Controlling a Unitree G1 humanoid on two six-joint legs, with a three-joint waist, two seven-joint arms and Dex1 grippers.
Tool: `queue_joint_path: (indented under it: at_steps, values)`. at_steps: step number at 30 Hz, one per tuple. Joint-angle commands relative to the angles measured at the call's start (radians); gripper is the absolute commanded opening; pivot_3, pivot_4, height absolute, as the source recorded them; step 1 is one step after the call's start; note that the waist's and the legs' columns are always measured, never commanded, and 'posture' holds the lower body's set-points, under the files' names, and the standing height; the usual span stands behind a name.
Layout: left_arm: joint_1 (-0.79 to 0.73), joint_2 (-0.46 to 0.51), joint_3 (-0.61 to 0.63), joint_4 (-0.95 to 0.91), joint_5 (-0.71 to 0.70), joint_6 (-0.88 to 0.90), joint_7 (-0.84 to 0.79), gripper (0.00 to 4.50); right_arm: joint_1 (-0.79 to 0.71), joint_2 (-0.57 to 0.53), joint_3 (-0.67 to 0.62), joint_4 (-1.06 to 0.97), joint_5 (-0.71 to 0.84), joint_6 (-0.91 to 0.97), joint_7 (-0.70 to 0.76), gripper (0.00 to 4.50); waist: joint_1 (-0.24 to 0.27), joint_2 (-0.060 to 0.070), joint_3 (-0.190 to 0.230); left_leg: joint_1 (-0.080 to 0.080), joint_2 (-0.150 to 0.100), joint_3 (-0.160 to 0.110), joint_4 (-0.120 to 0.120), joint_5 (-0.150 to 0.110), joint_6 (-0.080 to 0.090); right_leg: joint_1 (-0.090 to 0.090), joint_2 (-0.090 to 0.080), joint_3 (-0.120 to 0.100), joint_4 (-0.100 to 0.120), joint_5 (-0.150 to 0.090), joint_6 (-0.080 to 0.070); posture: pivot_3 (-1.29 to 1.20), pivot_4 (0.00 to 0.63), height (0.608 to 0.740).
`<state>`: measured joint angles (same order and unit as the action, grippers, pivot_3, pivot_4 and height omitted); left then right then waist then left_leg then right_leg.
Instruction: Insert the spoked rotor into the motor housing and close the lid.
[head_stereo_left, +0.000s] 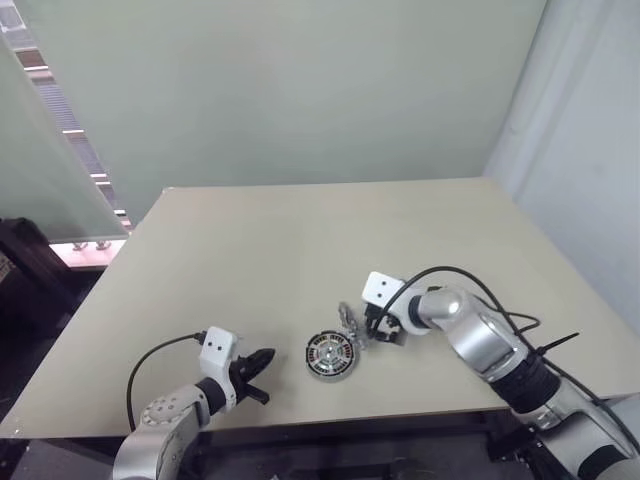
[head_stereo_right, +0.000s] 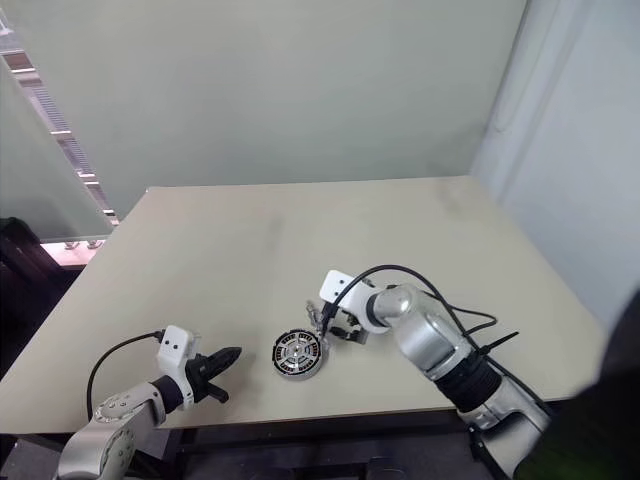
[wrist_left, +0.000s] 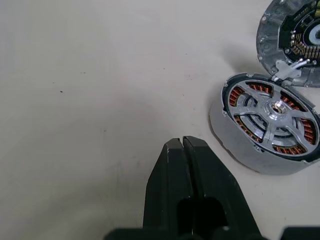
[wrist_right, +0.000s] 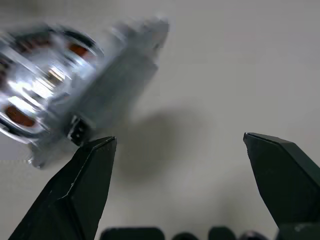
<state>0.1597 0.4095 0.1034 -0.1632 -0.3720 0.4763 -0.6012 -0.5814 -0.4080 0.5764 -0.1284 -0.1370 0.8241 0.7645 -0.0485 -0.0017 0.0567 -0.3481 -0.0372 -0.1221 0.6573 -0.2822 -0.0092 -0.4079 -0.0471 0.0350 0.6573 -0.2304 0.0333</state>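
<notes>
The left arm enters from the near left edge of the table (head_stereo_left: 250, 250), forearm low over the surface. The left gripper (head_stereo_left: 262, 362) points toward the centre, its two black fingers (wrist_left: 172, 165) pressed together with nothing between them, just beside the motor housing (head_stereo_left: 331, 356) but apart from it.

The right arm reaches in from the near right corner, bent at the wrist so that the right gripper (head_stereo_left: 372, 328) angles down and toward the left. Its fingers (wrist_right: 90, 165) are spread wide and grip nothing; the tips sit near the housing's far right side.

One motor housing rests on the table near the front edge. One spoked rotor (wrist_left: 272, 116) sits inside it, copper windings visible between the spokes. One lid (wrist_left: 292, 35) stands tilted up at the housing's far edge, not closed. Whether it touches the right gripper cannot be told.
</notes>
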Motion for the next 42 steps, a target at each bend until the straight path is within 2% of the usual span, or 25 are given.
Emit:
queue_joint_path:
  at_steps: [1,7,16,20,27,34,42]
  values:
    - [-0.012,0.015,0.012,-0.051,-0.015,0.002,-0.004,0.00,0.016,0.058,-0.021,-0.045,0.036,0.006,-0.017,4.45,0.000,0.000,0.000,0.000,0.000,0.000,0.000,0.000,0.000,0.000,0.000,0.000,0.000,0.000,0.000,0.00,0.000,0.740]
    - [-0.011,0.019,0.010,-0.067,-0.015,0.012,-0.004,0.00,0.068,0.139,-0.008,-0.016,0.056,-0.017,-0.046,4.45,0.000,0.000,0.000,0.000,0.000,0.000,0.000,0.000,0.000,0.000,0.000,0.000,0.000,0.000,0.000,0.00,0.000,0.740]
    - [-0.009,0.022,0.005,-0.075,-0.009,0.015,-0.004,0.00,0.108,0.158,-0.090,0.087,0.125,-0.152,-0.033,4.45,0.000,0.000,0.000,0.000,0.000,0.000,0.001,0.000,0.000,0.000,0.000,0.000,0.000,0.000,0.000,0.00,0.000,0.740]
    - [-0.011,0.022,-0.002,-0.073,-0.006,0.014,-0.006,0.00,0.101,0.148,-0.135,0.157,0.187,-0.263,0.041,4.45,0.000,0.000,0.000,0.000,0.000,0.000,0.001,0.000,0.000,0.001,0.000,0.000,0.000,0.000,0.000,0.00,0.000,0.740]
    - [-0.014,0.031,-0.001,-0.069,-0.005,0.013,-0.009,0.00,0.070,0.143,-0.160,0.320,0.263,-0.529,0.256,4.45,-0.001,0.000,0.000,0.001,0.000,0.001,0.001,0.000,0.000,0.001,0.001,-0.001,0.000,0.000,0.000,0.00,0.000,0.740]
    - [-0.001,0.041,0.004,-0.080,-0.006,0.011,-0.013,0.00,0.022,0.173,-0.163,0.497,0.242,-0.675,0.311,4.45,-0.001,0.000,0.000,0.001,0.000,0.001,0.001,0.000,0.000,0.002,0.001,0.000,0.001,0.000,0.000,0.00,0.000,0.740]
    - [0.023,0.058,0.007,-0.101,-0.008,0.014,-0.018,0.00,-0.029,0.212,-0.194,0.631,0.258,-0.713,0.351,4.45,0.000,0.000,0.000,0.002,0.000,0.001,0.001,0.000,0.000,0.002,0.001,0.001,0.001,0.001,-0.001,0.00,0.000,0.740]
